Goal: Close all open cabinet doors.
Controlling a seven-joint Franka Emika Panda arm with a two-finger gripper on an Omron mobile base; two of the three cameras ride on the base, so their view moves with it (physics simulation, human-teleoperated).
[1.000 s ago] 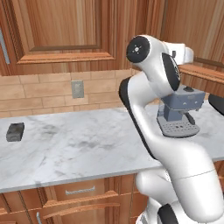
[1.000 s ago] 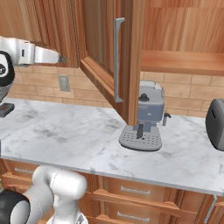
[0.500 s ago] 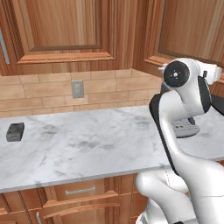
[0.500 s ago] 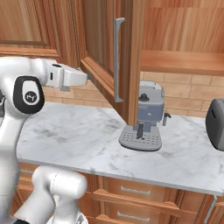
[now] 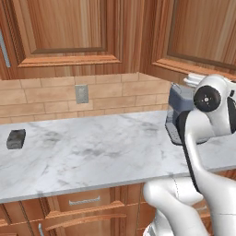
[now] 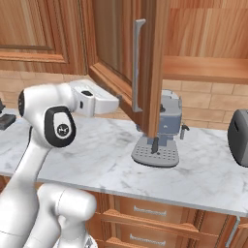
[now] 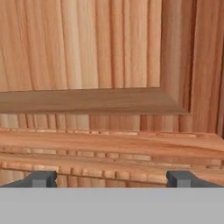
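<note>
Fingers (image 7: 111,178) spread wide — facing the open cabinet door (image 6: 127,60)'s lower frame, coffee machine (image 6: 160,133) at 3 o'clock.

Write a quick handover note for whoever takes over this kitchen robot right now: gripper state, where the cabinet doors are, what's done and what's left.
Gripper: open, holding nothing, fingertips spread wide and facing the lower frame of the open cabinet door.
Doors: that upper door stands swung out over the counter above the coffee machine, handle on its free edge. The upper door to its left looks shut.
Done: the arm is at the open door's face.
Left: push it closed, then check for other open doors.
</note>
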